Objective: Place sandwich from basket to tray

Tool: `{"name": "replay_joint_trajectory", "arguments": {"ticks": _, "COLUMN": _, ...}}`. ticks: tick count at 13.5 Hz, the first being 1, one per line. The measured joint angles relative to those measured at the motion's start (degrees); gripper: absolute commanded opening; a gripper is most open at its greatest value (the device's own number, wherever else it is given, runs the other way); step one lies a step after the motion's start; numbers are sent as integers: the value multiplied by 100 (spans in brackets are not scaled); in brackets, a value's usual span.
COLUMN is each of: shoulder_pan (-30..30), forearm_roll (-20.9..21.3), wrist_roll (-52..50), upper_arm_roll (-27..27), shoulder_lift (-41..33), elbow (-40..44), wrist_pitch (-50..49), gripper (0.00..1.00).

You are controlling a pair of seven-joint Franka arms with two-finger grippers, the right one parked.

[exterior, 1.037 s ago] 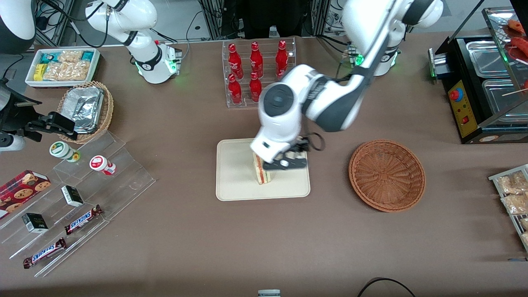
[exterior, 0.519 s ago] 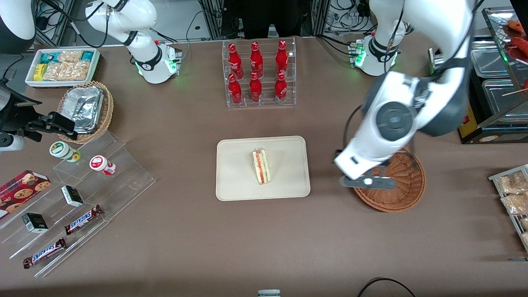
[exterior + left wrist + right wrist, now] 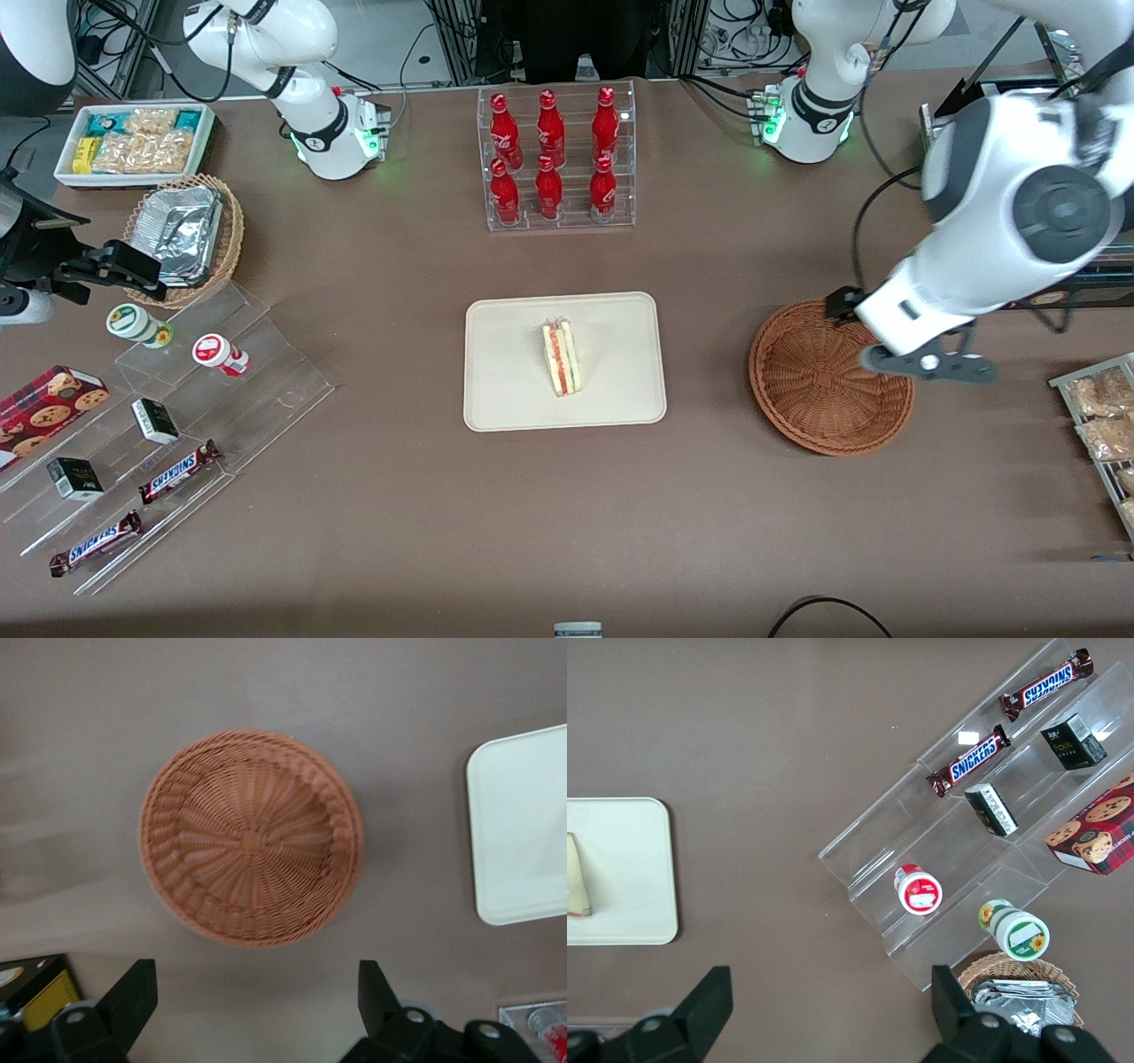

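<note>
Front view: sandwich [image 3: 561, 357] sits on tray [image 3: 620, 337]; your gripper [image 3: 928, 363], fingers apart and holding nothing, hangs above empty basket [image 3: 819, 390].

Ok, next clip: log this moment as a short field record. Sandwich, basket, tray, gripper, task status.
sandwich: standing on its edge, on the tray, near its middle
tray: flat on the table, holds only the sandwich
basket: empty, beside the tray toward the working arm's end of the table
gripper: open, holding nothing, above the basket's edge
task status: sandwich is on the tray; looks done
</note>
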Motion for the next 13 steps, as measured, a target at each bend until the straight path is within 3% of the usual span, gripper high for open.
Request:
{"name": "replay_joint_trajectory", "arguments": {"ticks": 4, "shoulder_pan": 259, "forearm_roll": 3, "wrist_roll": 167, "upper_arm_roll": -16, "shoulder_lift": -532, "elbow": -205, "wrist_pitch": -211, "gripper": 100}}
{"name": "replay_joint_trajectory", "arguments": {"ticks": 9, "shoulder_pan": 1300, "forearm_roll": 3, "wrist_roll": 181, "upper_arm_roll": -901, "shoulder_lift": -1038, "elbow": -364, "wrist_pitch": -625, "gripper": 100}}
{"name": "replay_joint_trajectory", "arguments": {"ticks": 13, "shoulder_pan": 1546, "forearm_roll": -2, "wrist_roll": 385, "upper_arm_roll": -936, "shoulder_lift": -1245, "elbow": -318, "wrist_pitch": -955, "gripper": 100}}
